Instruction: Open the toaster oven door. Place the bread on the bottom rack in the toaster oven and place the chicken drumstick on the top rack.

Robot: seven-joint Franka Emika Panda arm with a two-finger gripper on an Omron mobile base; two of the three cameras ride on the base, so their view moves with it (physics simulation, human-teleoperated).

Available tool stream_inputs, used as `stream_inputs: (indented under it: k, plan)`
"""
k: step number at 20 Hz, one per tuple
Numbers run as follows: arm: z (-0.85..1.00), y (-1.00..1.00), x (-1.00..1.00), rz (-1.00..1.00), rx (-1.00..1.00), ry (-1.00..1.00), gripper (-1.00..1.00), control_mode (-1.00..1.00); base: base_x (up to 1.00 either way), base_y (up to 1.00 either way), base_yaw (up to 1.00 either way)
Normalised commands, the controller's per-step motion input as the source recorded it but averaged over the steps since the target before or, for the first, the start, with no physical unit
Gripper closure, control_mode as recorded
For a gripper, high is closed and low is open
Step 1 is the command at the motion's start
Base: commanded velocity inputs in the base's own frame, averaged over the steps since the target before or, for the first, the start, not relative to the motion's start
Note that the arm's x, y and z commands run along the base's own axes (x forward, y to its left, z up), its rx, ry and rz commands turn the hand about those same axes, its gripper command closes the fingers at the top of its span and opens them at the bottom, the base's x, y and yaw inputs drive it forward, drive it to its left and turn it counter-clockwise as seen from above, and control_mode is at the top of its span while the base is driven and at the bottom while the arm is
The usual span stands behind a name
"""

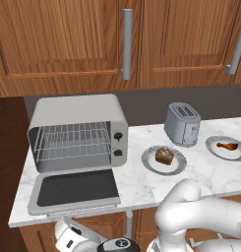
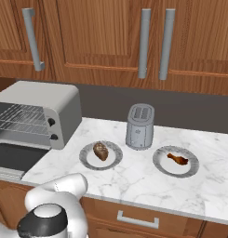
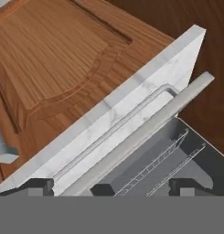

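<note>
1. The arm bends low in front of the counter [image 1: 210, 172]; the gripper [image 3: 111, 187] hangs above counter height beside the lowered oven door [image 1: 73, 189], fingers spread wide, grasping nothing.
2. No writing is readable anywhere.
3. The light-grey toaster oven [image 1: 77, 129] stands open at the counter's left, both wire racks bare.
4. The bread [image 1: 164, 156] and the drumstick [image 1: 227, 145] lie on separate plates either side of the toaster [image 1: 182, 124].

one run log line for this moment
door: open flat | bread: on plate | drumstick: on plate | racks: bare | gripper: open in front of oven, above counter height
</note>
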Motion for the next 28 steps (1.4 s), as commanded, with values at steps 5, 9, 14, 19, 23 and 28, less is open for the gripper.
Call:
stream_inputs:
  k: [5, 9, 14, 19, 23, 28]
  plan:
    - [0.95, 0.19, -0.42, 0.02, 0.00, -0.10, -1.00, -1.00, 0.00, 0.00, 0.00]
    - [1.00, 0.35, 0.45, 0.00, -0.01, 0.11, -1.00, -1.00, 0.00, 0.00, 0.00]
    - [0.81, 0.21, 0.74, -0.01, -0.09, 0.22, -1.00, -1.00, 0.00, 0.00, 0.00]
    - [-0.05, 0.13, 0.99, -0.09, -0.15, 0.13, -1.00, -1.00, 0.00, 0.00, 0.00]
    - [-0.29, 0.00, 0.69, -0.19, -0.09, -0.01, -1.00, -1.00, 0.00, 0.00, 0.00]
    - [-0.10, -0.04, 0.24, -0.17, -0.07, -0.14, -1.00, -1.00, 0.00, 0.00, 0.00]
